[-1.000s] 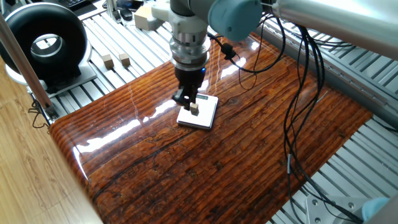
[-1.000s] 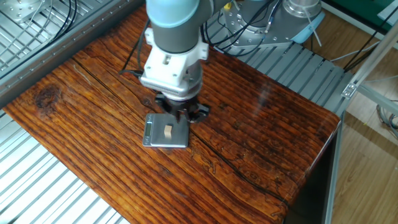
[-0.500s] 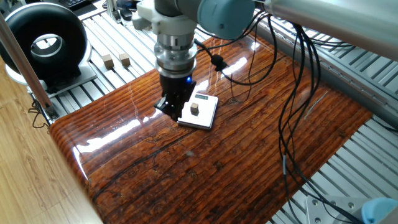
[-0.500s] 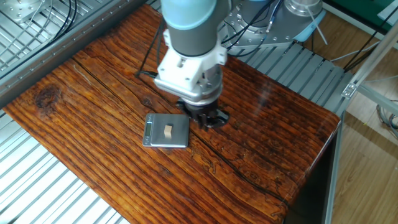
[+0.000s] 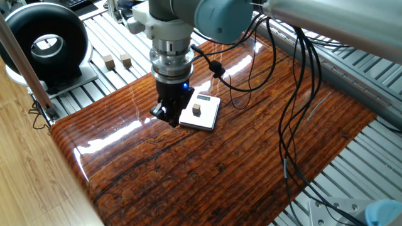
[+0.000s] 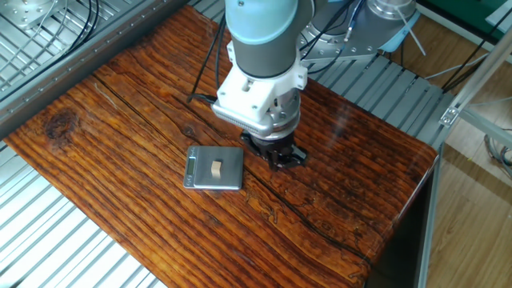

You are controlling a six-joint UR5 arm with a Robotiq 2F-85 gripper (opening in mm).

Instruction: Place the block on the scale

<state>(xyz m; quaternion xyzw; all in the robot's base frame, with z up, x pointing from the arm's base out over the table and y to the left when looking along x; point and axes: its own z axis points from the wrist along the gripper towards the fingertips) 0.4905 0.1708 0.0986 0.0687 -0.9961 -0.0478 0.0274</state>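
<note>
Gripper (image 5: 167,114) has slid off the scale (image 5: 201,112) since the earlier frames: it was over the plate, now it hangs over bare wood just beside the plate's edge, on the side toward the bench edge with the black ring unit (image 5: 43,39). In the other fixed view the gripper (image 6: 279,155) sits clear of the scale (image 6: 214,169), low over the wood. Fingers look apart with nothing between them. Block (image 5: 196,110) hasn't moved: small tan cube resting on the scale, roughly mid-plate, apart from the gripper. Other fixed view agrees, block (image 6: 216,167) near the plate centre. Display strip is on the scale edge away from the gripper. Scale sits in the middle part of the wooden bench top (image 5: 239,157). Two more small wooden cubes (image 5: 117,61) lie off the wood on the slatted metal by the ring unit, well apart from the scale. Cables (image 5: 295,113) hang from the arm across the bench.
</note>
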